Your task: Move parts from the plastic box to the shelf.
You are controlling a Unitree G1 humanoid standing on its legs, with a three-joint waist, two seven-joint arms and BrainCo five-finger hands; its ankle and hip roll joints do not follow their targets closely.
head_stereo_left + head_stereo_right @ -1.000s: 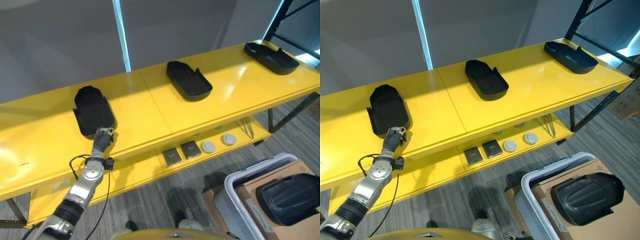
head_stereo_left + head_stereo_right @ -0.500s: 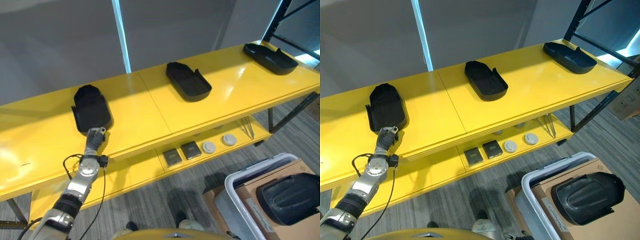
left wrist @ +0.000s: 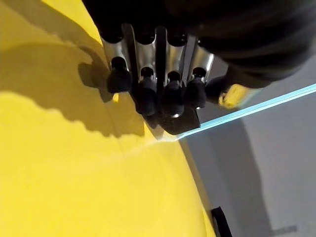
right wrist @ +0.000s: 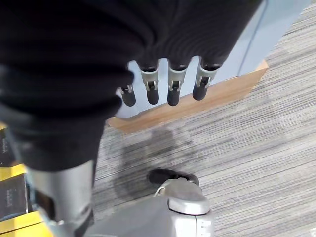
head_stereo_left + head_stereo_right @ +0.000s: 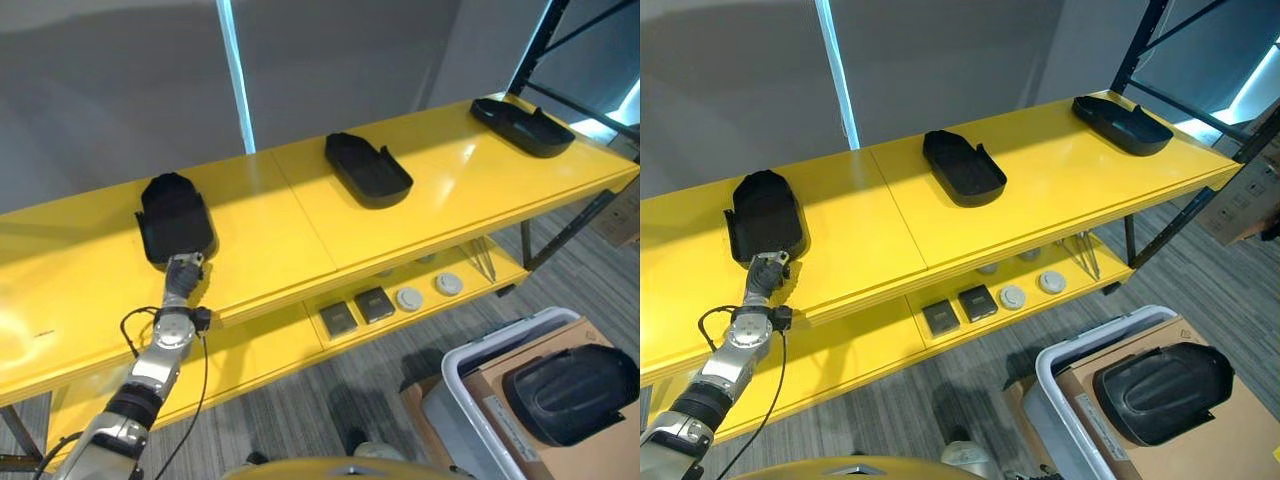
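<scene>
Three black moulded parts lie on the yellow shelf (image 5: pixel 280 235): one at the left (image 5: pixel 175 215), one in the middle (image 5: pixel 368 170) and one at the far right (image 5: pixel 520 125). My left hand (image 5: pixel 181 278) reaches up over the shelf's front edge, with curled fingers (image 3: pixel 148 94) meeting the near end of the left part (image 3: pixel 175 122); it is closed on the part's near rim. Another black part (image 5: pixel 572 392) rests in the plastic box (image 5: pixel 478 348) at the lower right. My right hand (image 4: pixel 170 84) hangs open over the carpet.
A lower yellow shelf (image 5: pixel 270 345) carries two dark square pieces (image 5: pixel 358 310) and two white discs (image 5: pixel 428 292). Brown cardboard (image 5: pixel 520 430) lies in the box beneath the part. Grey carpet lies between shelf and box. A grey wall backs the shelf.
My left hand has slid left along the shelf's front, and the left part's near end went with it, so the part now lies straighter. The whole view has shifted a little.
</scene>
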